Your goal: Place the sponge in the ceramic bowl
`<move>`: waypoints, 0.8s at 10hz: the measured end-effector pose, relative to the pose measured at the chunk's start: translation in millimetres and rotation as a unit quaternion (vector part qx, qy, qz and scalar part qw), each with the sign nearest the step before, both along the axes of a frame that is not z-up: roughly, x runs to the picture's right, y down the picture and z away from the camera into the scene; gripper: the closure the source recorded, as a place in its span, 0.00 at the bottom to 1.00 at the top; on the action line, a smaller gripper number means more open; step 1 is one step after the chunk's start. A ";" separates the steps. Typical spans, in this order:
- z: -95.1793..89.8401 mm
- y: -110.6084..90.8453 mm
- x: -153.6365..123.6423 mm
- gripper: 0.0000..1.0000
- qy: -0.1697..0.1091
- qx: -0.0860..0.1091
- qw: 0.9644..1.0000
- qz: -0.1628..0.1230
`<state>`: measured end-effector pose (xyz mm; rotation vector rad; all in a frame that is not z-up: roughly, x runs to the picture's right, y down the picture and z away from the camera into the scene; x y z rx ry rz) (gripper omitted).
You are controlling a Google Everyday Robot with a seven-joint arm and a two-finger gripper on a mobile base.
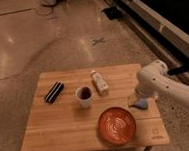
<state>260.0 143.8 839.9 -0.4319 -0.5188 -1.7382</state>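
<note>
One worktop carries five things: one ceramic bowl, one sponge just right of the bowl and a little beyond it, and one white cup, one small bottle and one black bar, all beyond the bowl. One arm bears one pincer, right of the bowl at the sponge.

A light wooden table fills the lower half of the frame, standing on a polished, speckled floor with warm glare. A small cross mark lies upper centre. A dark ledge runs diagonally across the upper right.
</note>
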 end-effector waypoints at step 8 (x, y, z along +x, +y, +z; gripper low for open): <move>42.3 -0.6 12.4 0.20 -0.017 0.008 0.997 -0.077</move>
